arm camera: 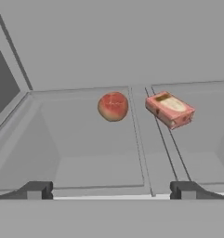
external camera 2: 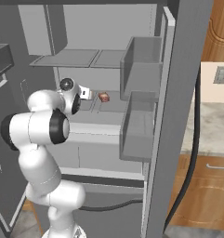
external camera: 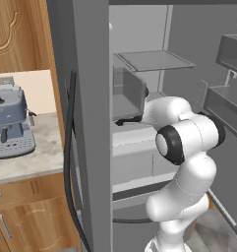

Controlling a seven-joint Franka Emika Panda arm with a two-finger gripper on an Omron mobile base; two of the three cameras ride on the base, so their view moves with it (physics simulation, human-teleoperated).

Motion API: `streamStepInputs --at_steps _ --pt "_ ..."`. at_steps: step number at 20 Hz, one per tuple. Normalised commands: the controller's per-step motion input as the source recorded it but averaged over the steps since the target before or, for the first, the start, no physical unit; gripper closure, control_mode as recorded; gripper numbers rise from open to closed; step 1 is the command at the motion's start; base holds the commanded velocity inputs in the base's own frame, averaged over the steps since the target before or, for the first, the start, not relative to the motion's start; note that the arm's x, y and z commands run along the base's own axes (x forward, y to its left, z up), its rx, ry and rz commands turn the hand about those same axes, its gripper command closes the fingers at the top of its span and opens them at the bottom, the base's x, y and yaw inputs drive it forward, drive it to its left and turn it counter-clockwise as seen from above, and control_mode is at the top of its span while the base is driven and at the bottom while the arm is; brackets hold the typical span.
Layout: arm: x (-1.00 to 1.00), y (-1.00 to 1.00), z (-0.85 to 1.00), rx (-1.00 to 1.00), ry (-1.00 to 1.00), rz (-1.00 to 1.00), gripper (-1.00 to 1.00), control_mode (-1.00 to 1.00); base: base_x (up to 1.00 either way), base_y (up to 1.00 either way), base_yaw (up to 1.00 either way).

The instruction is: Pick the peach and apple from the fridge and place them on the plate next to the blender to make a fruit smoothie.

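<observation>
Grey fridge (external camera 2: 178, 116) fills both base views, doors open, shelves and door bins visible. White arm (external camera 2: 39, 130) reaches into its interior at mid-height from the lower part of both base frames. Blue-grey coffee machine (external camera: 9, 125) sits on the counter (external camera: 36, 157) at left of the left base view. Gripper (arm camera: 111, 190): fingers spread wide apart, nothing between them, aimed at a shelf. Pinkish-tan block (arm camera: 170, 109) lies right of centre in the hand view. Peach (arm camera: 113, 106) rests just left of it, upper centre, apart from both fingertips.
</observation>
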Motion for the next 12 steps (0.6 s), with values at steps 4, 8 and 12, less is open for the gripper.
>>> streamStepInputs --at_steps 4,8,12 --pt "0.35 0.14 -0.25 0.00 0.00 0.00 -1.00 -1.00 0.00 0.00 0.00" --pt "0.40 0.16 -0.21 0.00 0.00 0.00 -1.00 -1.00 0.00 0.00 0.00" --pt "0.44 0.08 -0.18 -0.01 0.00 0.00 -1.00 -1.00 0.00 0.00 0.00"
